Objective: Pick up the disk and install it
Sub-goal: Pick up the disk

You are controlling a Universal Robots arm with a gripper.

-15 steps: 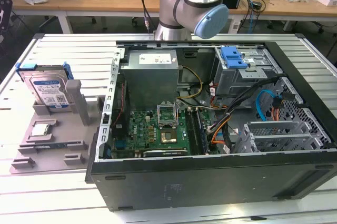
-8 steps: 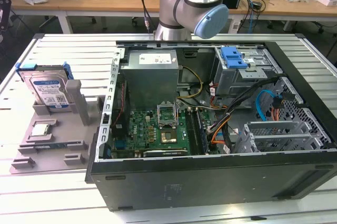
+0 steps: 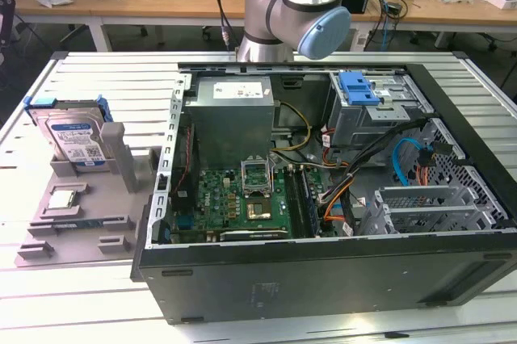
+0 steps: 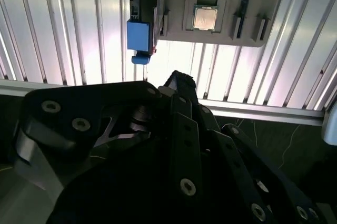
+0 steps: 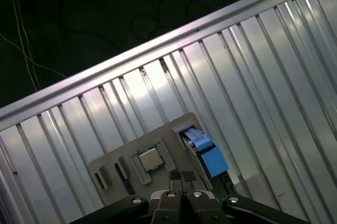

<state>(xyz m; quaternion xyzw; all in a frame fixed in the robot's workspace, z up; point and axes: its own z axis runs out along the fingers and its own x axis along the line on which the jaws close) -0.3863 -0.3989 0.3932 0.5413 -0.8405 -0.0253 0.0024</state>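
One disk [image 3: 75, 138] upright in grey holder [image 3: 133, 170], exterior view's left of open PC case [image 3: 323, 279]; chip [image 3: 63, 199] just beside. I see gripper [image 5: 182, 176] well apart from the disk, jaws closed, empty.

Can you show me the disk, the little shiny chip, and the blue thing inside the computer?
the disk [image 3: 74, 140]: exterior view, on its white-and-blue label.
the chip [image 3: 65, 199]: exterior view, on its silver top.
the blue bracket [image 3: 358, 87]: exterior view, on its flat middle.
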